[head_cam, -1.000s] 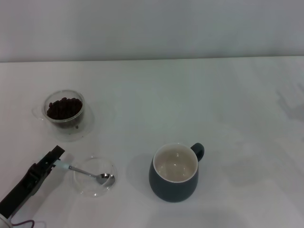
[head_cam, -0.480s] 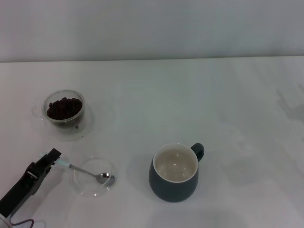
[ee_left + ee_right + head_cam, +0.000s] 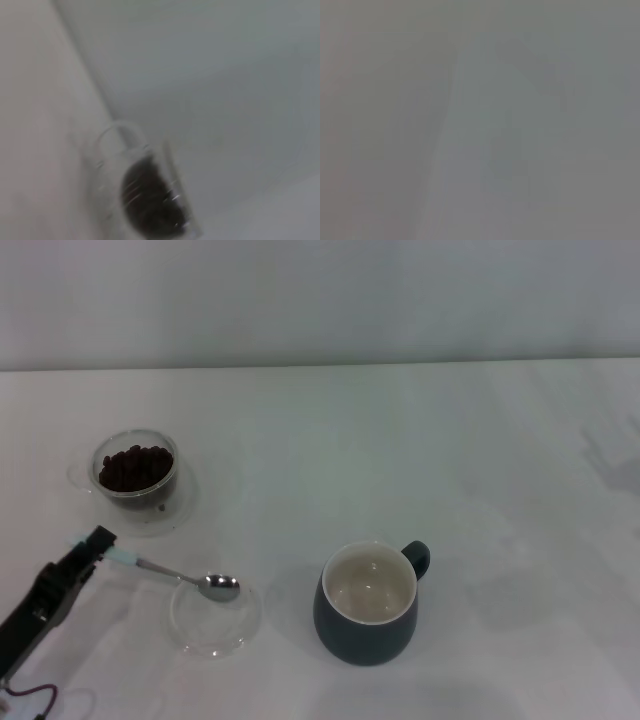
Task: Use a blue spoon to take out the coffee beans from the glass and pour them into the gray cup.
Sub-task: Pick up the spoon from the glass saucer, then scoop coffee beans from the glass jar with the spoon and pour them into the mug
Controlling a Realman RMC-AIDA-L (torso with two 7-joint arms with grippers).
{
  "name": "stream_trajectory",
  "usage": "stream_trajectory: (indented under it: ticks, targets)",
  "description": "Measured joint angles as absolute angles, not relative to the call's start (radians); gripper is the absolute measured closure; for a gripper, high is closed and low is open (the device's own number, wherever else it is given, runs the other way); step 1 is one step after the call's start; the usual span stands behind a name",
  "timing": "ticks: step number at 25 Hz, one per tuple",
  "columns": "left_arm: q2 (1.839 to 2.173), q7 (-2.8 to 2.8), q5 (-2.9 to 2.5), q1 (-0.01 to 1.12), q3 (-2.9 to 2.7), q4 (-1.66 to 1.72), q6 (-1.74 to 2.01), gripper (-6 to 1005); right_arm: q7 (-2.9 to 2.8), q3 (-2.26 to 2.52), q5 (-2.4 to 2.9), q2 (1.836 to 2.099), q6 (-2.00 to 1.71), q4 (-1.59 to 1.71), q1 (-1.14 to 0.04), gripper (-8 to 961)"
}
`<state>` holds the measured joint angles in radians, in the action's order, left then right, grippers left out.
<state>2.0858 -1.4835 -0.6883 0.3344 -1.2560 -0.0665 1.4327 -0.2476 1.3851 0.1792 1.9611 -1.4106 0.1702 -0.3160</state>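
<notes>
My left gripper at the near left of the head view is shut on the pale handle of the blue spoon. The spoon's metal bowl hangs just above the far rim of a shallow clear dish. The glass with dark coffee beans stands at the far left, beyond the gripper; the left wrist view also shows the glass with beans. The gray cup, cream inside and holding nothing, stands near the front centre, handle pointing away to the right. The right gripper is out of view.
The white table runs back to a pale wall. A thin cable lies by the left arm at the near left corner. The right wrist view shows only a dim grey blur.
My left gripper has risen and drawn back to the left, lifting the spoon's bowl out of the shallow dish to just above its far rim. The dish has shifted slightly right.
</notes>
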Motion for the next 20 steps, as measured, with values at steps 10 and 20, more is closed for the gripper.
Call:
stream_trajectory:
  ticks: [10, 20]
  targets:
    - [2.067, -1.507, -0.687, 0.229, -1.257, 0.145, 1.524, 871, -0.239, 1.385, 0.179, 1.963, -1.409, 0.176, -0.324, 216]
    - [1.943, -1.563, -0.691, 0.177, -1.203, 0.315, 1.534, 870, -0.222, 1.378, 0.175, 2.001, -1.408, 0.181, -0.326, 216]
